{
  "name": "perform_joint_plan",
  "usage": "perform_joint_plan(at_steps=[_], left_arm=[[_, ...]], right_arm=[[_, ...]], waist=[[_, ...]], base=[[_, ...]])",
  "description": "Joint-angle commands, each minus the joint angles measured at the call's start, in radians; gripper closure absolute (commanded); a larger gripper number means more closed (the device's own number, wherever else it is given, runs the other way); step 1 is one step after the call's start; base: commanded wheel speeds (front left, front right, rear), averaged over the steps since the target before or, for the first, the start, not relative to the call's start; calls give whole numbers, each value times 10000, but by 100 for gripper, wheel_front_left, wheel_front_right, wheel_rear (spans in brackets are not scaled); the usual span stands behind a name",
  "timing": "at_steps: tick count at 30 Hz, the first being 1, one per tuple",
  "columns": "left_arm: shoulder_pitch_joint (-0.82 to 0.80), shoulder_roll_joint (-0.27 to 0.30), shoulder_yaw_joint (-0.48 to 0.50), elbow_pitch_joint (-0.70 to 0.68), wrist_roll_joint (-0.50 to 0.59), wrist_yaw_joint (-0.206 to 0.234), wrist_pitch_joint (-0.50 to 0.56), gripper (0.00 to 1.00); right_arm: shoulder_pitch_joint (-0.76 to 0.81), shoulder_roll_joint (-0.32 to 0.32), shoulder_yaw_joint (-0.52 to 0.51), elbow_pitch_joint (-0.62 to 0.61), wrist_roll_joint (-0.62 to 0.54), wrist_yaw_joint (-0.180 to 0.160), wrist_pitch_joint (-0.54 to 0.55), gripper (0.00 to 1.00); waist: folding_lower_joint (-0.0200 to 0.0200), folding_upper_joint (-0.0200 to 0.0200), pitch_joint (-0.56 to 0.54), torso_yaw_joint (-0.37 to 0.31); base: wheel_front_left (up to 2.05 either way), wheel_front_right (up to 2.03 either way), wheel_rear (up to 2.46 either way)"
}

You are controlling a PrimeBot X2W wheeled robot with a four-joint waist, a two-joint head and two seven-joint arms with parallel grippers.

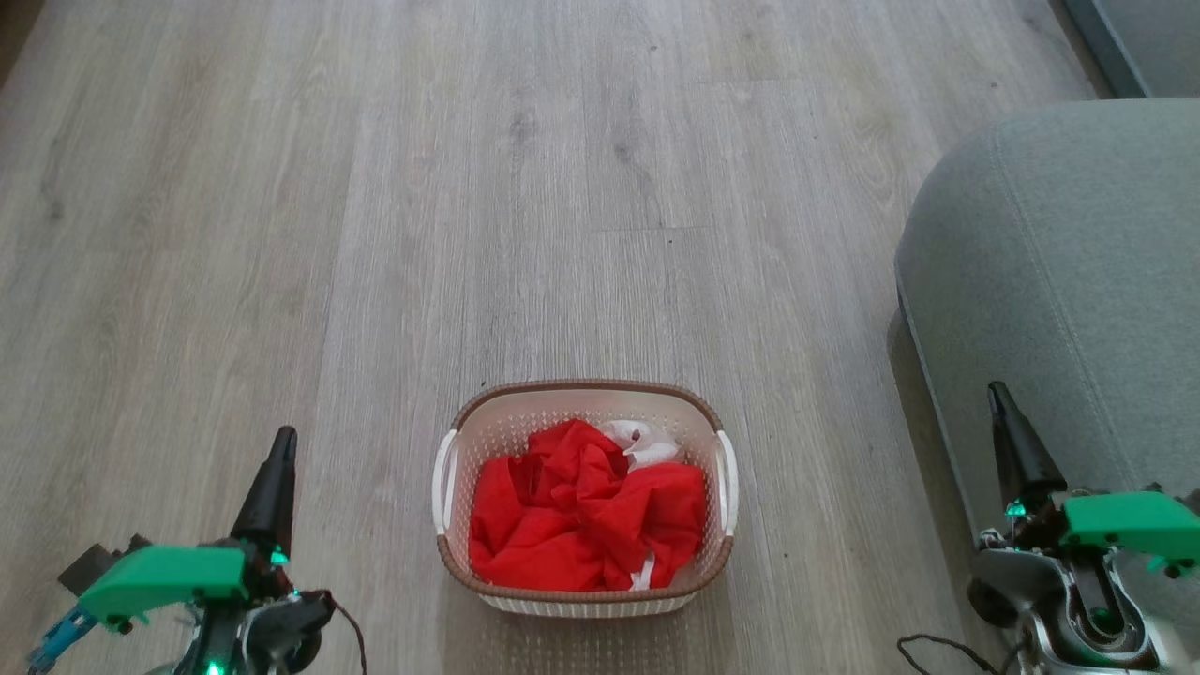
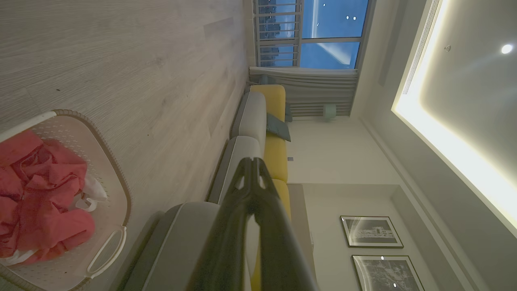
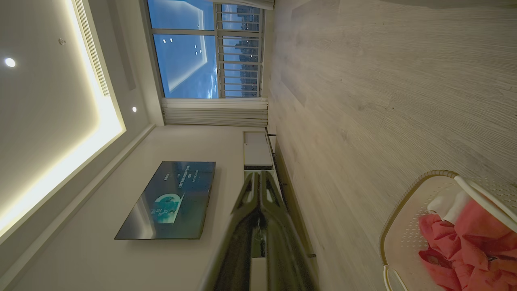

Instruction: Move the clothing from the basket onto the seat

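The cream basket [image 1: 585,397] with a brown rim stands on the wood floor, low in the middle of the head view. Crumpled red clothing [image 1: 581,516] fills it, with a small white piece [image 1: 647,442] at its far right. The grey-green seat [image 1: 1059,281] rises at the right. My left gripper [image 1: 278,450] points up at the lower left, shut and empty, well left of the basket. My right gripper [image 1: 999,398] is shut and empty, over the seat's left edge. The left wrist view shows the basket [image 2: 117,182], the clothing [image 2: 44,198] and the shut fingertips [image 2: 251,163]. The right wrist view shows the basket [image 3: 398,238], the clothing [image 3: 472,242] and the shut fingertips [image 3: 258,176].
Pale wood floor [image 1: 469,187] spreads around the basket. A second grey cushion edge [image 1: 1139,42] sits at the top right. A grey and yellow sofa [image 2: 264,121] lines the wall in the left wrist view; a wall screen [image 3: 169,200] and low cabinet [image 3: 258,149] appear in the right wrist view.
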Motion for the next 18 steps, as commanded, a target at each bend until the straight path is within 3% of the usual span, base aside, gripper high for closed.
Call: perform_joint_plan(at_steps=[1,18], left_arm=[[-474,154,267,-340,-68,-92,74,100],[-474,154,267,-340,-68,-92,74,100]], right_arm=[[-198,-33,178,-391,60,2,53,100],[-198,-33,178,-391,60,2,53,100]], waist=[[0,-1,0,0],[0,-1,0,0]], base=[[0,0,0],[0,0,0]])
